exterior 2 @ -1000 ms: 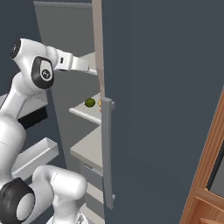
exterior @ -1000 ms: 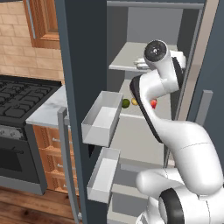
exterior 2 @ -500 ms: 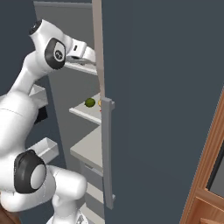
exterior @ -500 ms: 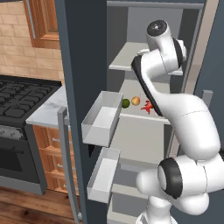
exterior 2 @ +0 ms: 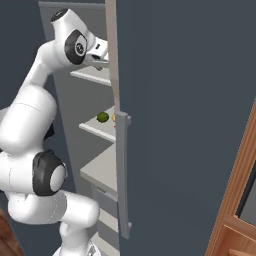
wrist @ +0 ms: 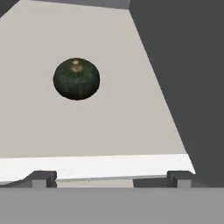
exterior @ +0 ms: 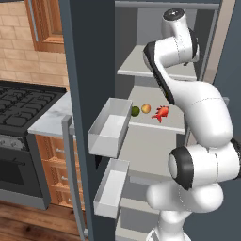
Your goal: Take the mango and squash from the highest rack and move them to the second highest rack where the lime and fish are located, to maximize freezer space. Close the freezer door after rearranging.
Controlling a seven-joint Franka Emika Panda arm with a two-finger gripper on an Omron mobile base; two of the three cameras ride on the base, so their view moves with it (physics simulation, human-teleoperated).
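squash (wrist: 76, 79) round, dark, ribbed, shelf (wrist: 109, 52) flat

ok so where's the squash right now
In the hand view the squash sits alone on a pale shelf, ahead of the gripper.

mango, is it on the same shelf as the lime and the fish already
Yes: in the left base view the mango lies between the lime and the fish on one shelf.
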